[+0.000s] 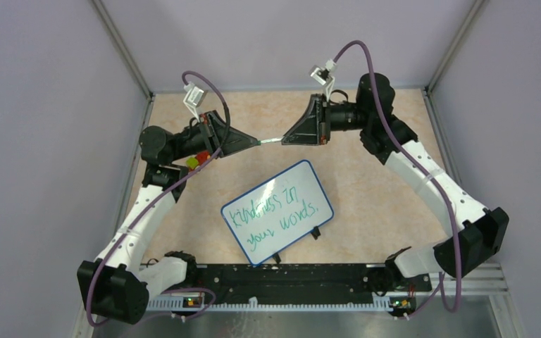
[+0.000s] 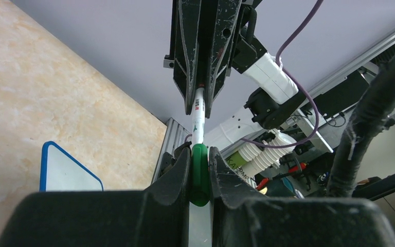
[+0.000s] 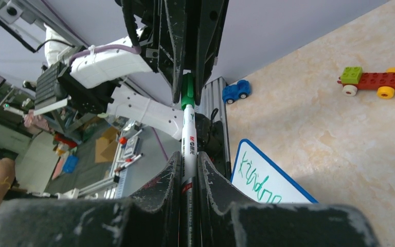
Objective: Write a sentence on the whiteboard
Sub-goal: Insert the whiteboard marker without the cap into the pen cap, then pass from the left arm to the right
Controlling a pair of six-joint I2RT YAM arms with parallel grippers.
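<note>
Both ends pinched: green plastic cap (image 2: 199, 177) in left gripper (image 2: 199, 154), white marker barrel (image 3: 189, 139) in right gripper (image 3: 188, 158); axis level between.

I see a beige marbled table (image 1: 373, 190). The whiteboard (image 1: 278, 211) lies flat on it, skewed, close to the near edge, clip feet on its near-right long side. A brick car (image 3: 373, 81) stands apart from it toward the left side. A blue toy car (image 3: 236, 91) sits just beside the rail (image 3: 213, 92).
</note>
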